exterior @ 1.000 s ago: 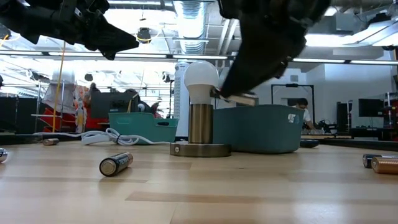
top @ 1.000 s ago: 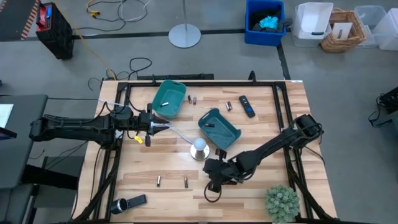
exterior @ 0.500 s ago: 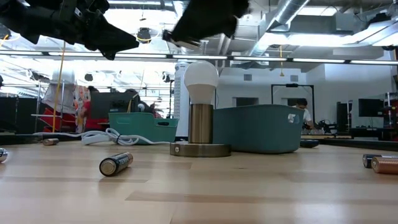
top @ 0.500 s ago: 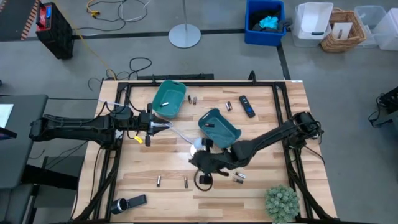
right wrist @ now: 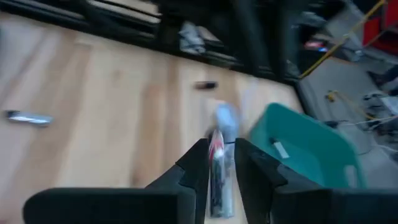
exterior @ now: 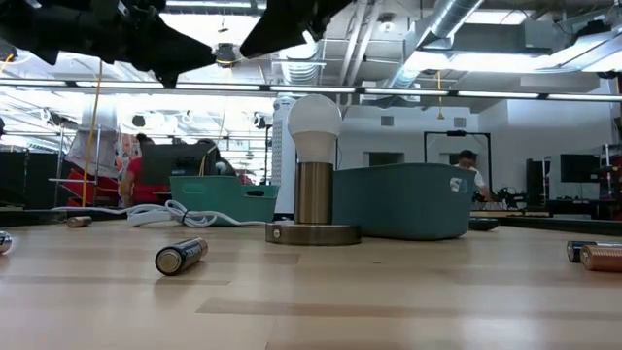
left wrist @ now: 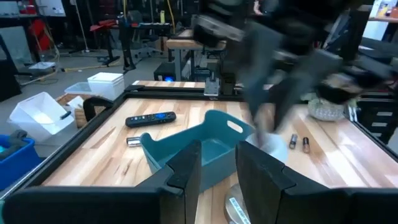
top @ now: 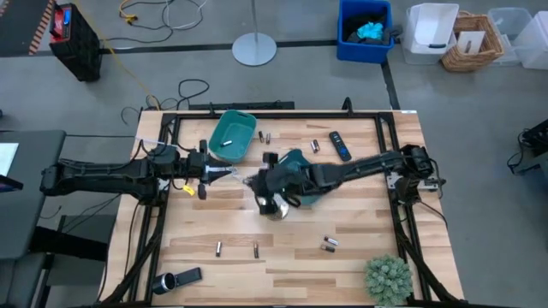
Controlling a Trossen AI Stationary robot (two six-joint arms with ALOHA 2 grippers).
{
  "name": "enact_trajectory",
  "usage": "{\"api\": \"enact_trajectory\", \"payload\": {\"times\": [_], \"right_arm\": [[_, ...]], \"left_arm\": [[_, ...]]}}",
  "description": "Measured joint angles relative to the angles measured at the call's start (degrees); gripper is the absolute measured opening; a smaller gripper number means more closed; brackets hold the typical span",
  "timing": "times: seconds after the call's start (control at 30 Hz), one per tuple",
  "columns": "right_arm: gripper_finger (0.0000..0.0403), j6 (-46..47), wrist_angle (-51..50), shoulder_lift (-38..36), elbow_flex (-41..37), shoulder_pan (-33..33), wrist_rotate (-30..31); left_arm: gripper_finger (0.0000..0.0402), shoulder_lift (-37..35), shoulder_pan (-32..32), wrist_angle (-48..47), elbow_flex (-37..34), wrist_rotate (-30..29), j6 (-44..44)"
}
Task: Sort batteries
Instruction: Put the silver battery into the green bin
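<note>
**Q:** What does the right gripper [right wrist: 221, 144] carry, and where is it?

**A:** Its fingers [right wrist: 199, 167] are closed narrowly on a silvery battery [right wrist: 217, 180] with a red band, which lies lengthwise between them. In the high view the gripper hangs above the counter [top: 360, 248], just beside the lamp [exterior: 313, 199], on the lamp's far-left side. The right arm reaches it across the teal bin [exterior: 398, 199] that stands right next to the lamp.

**Q:** And the left gripper [top: 224, 174]?

**A:** It hovers left of the lamp, between the lamp and the counter's left edge. Whether it grips anything cannot be told.

**Q:** Where do the other batteries lie?

**A:** Two single cells [top: 218, 248] [top: 255, 249] lie apart on the counter, nearer the front edge than the lamp and to its left. A close pair [top: 328, 245] lies front-right of the lamp. Beyond the lamp, a pair [top: 265, 136] rests just beside the second teal bin [top: 244, 124], and another pair [top: 315, 146] lies near the black remote [top: 340, 145]. One pale cell [top: 224, 143] lies inside that second bin.
</note>
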Motion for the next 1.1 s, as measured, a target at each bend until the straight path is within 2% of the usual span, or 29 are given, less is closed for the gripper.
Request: {"api": "enact_trajectory", "payload": {"times": [0.2, 0.5, 0.9, 1.1], "right_arm": [[0.0097, -3.1, 6.4, 0.5, 0.0, -6.6, -1.6], [0.0097, -3.1, 18.4, 4.6, 0.1, -17.2, -11.2], [0.0097, -0.5, 7.6, 4.7, 0.0, -19.9, -15.7], [0.0100, -2.2, 6.7, 2.3, 0.0, -19.2, -15.5]], "left_arm": [[0.0093, -5.7, 0.0, -3.6, 0.0, 0.0, -0.1], [0.0093, -9.7, 0.0, -6.8, 0.0, -0.4, 0.1], [0.0093, -8.7, 0.0, -10.9, 0.0, -3.2, 0.1], [0.0093, 0.7, 1.0, -9.6, 0.0, -8.0, -0.7]]}}
